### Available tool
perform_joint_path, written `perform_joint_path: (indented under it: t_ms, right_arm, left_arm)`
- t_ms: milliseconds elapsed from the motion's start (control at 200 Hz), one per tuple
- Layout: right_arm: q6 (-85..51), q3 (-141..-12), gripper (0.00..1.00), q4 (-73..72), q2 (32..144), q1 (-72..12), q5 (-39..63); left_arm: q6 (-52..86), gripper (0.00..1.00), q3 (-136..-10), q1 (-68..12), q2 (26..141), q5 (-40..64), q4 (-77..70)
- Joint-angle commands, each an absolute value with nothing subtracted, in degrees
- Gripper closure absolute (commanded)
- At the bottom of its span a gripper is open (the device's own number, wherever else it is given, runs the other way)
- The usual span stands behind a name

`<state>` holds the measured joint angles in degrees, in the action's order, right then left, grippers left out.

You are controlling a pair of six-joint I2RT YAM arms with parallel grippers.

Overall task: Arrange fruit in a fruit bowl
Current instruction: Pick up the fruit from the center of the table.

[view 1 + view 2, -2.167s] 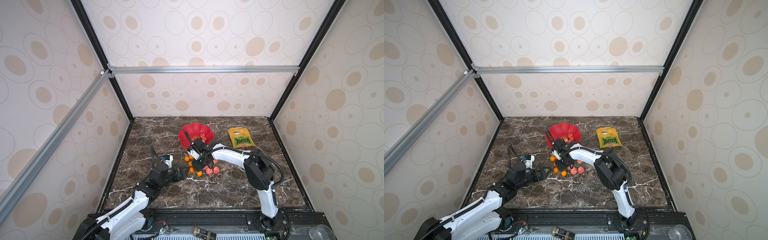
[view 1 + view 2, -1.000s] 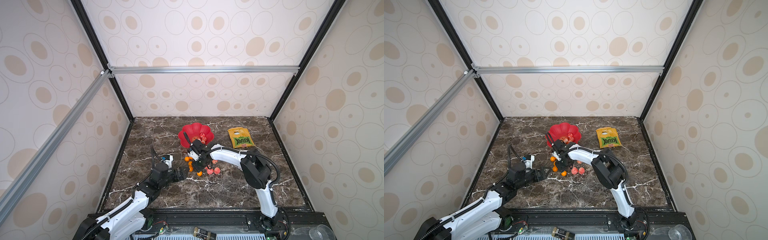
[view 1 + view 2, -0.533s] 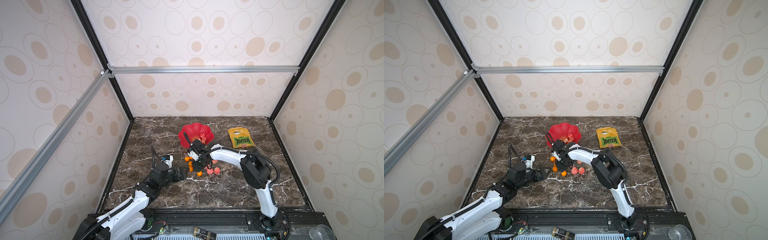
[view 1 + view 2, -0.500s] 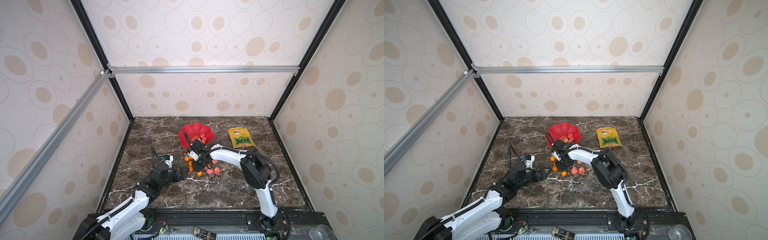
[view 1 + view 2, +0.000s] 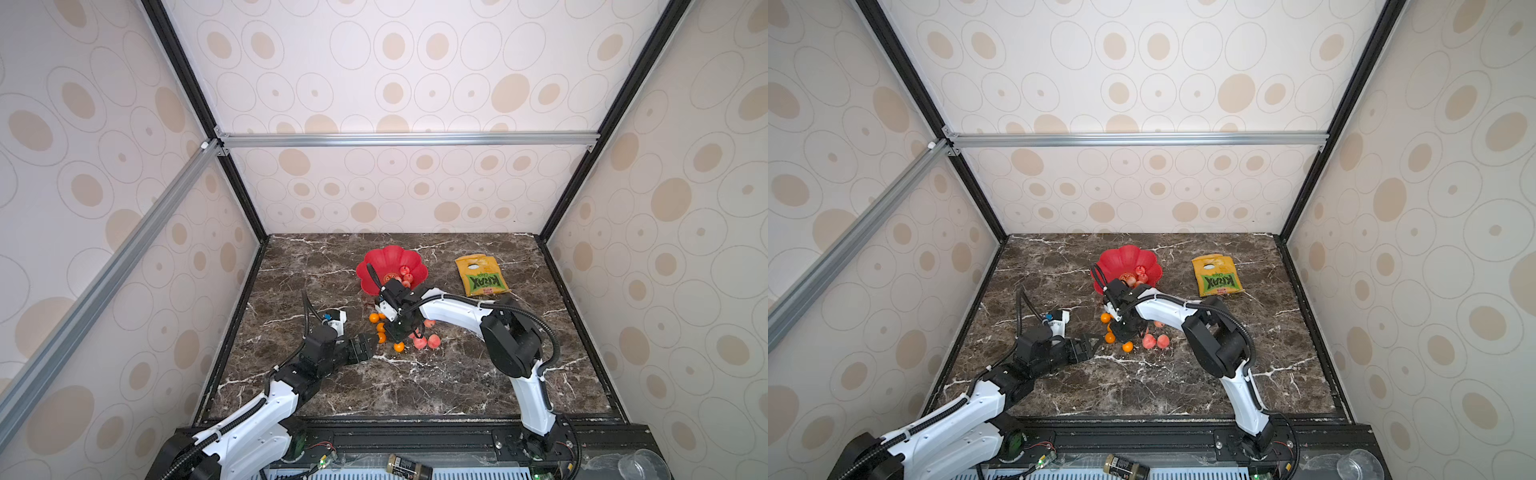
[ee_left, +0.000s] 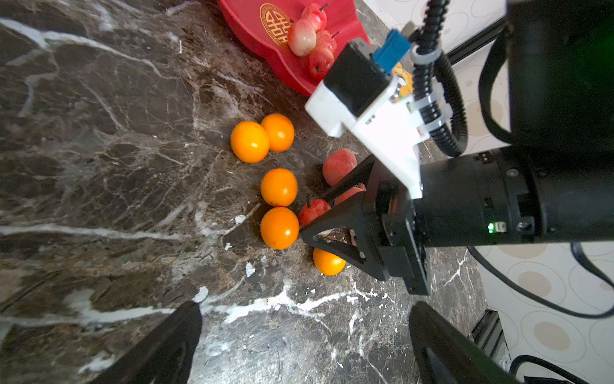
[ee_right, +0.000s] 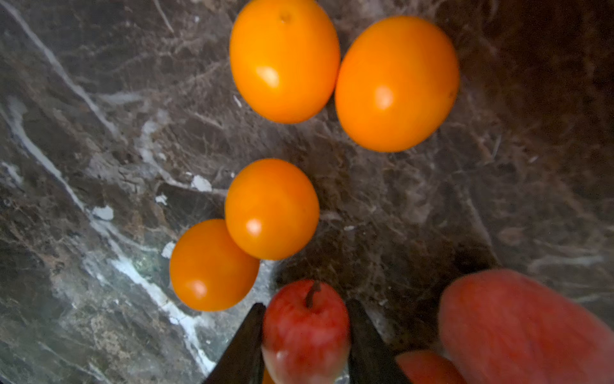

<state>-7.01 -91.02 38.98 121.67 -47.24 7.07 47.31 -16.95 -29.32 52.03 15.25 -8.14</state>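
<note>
Left gripper (image 6: 305, 309) hangs low over the marble table (image 5: 415, 382), jaws spread wide, empty. Just right of it, orange fruits (image 6: 279, 186) lie loose. Right gripper (image 5: 400, 331) stands among them, jaws pressed on both sides of a red fruit (image 7: 305, 329). Bowl (image 5: 374, 266) sits just beyond, a few pink fruits (image 5: 405, 275) inside. Snack bag (image 5: 480, 276) lies farther right.

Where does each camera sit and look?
Top views: high in front, looking down at the marble table; left arm and right arm show.
Left wrist: on the left arm, facing orange fruits, red bowl, right hand; open left hand shows.
Right wrist: on the right arm, facing a stemmed red fruit between its fingers.
Shared: both wrist views show that fruit.
</note>
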Motion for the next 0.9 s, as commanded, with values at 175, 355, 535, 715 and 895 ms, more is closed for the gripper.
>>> perform_joint_path:
  t_ms: [175, 355, 535, 715, 895]
  right_arm:
    - [-7.2, -91.1, 0.62, 39.3, 120.8, -47.6, 5.7]
    - [-7.4, -90.4, 0.63, 39.3, 118.9, -47.6, 5.4]
    - [-7.8, -90.4, 0.65, 39.5, 117.9, -47.6, 5.4]
    - [-8.1, -90.3, 0.65, 39.7, 117.1, -47.6, 5.2]
    - [-8.4, -90.3, 0.65, 39.4, 114.9, -47.6, 4.5]
  left_arm:
    - [46.7, 0.02, -18.6, -29.7, 51.9, 15.2, -8.8]
    - [46.0, 0.02, -19.0, -29.6, 51.4, 15.2, -8.4]
    - [46.0, 0.02, -19.2, -29.7, 52.0, 15.6, -9.7]
    - [45.7, 0.02, -19.3, -29.7, 52.3, 15.7, -10.0]
    - [45.1, 0.02, -20.3, -29.7, 53.0, 15.7, -9.8]
